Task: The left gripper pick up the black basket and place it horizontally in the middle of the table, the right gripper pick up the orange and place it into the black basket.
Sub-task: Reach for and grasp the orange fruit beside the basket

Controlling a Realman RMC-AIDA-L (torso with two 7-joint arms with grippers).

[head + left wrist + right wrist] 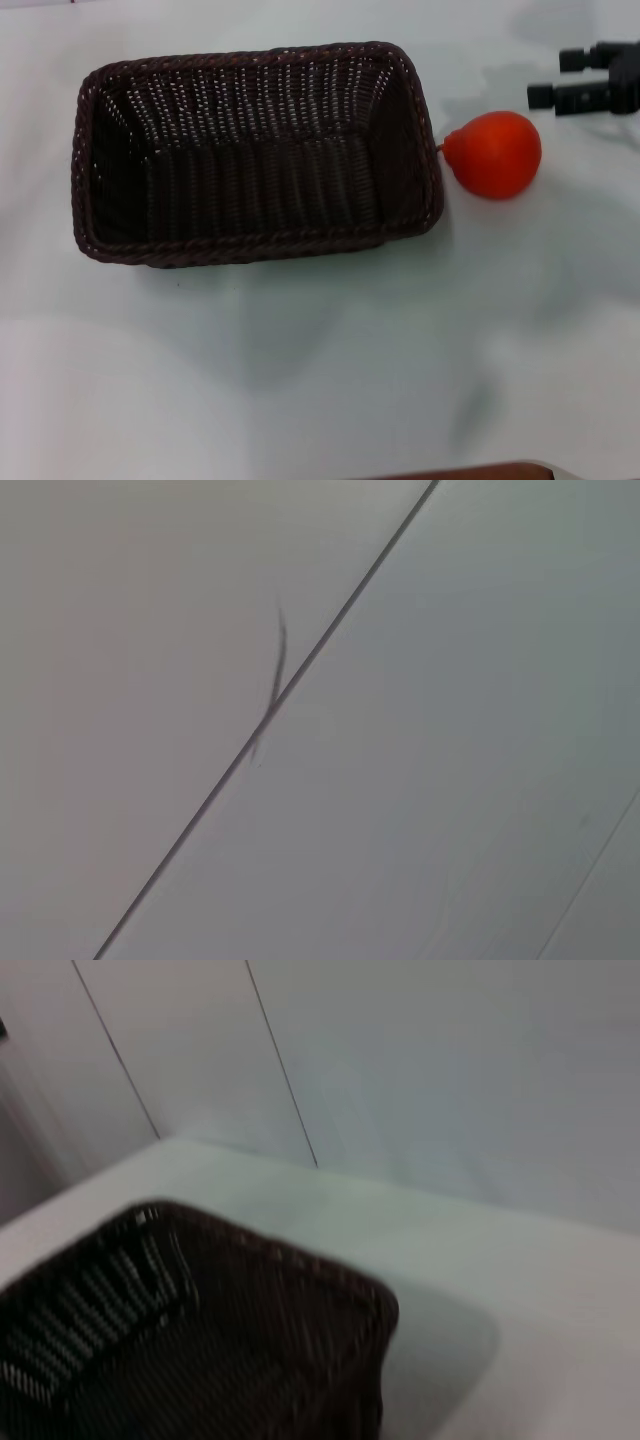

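Observation:
The black basket (255,150) lies lengthwise on the white table (320,360), empty, in the upper middle of the head view. The orange (495,153) sits on the table just right of the basket's right end, its stem end towards the rim. My right gripper (558,78) is open and empty, up and to the right of the orange, its fingers (575,58) pointing towards the basket. The right wrist view shows a corner of the basket (200,1340); the orange is out of that view. My left gripper shows in no view.
The left wrist view shows only pale wall panels with a dark seam (270,710). A brown edge (470,472) shows at the bottom of the head view. Bare white table lies in front of the basket.

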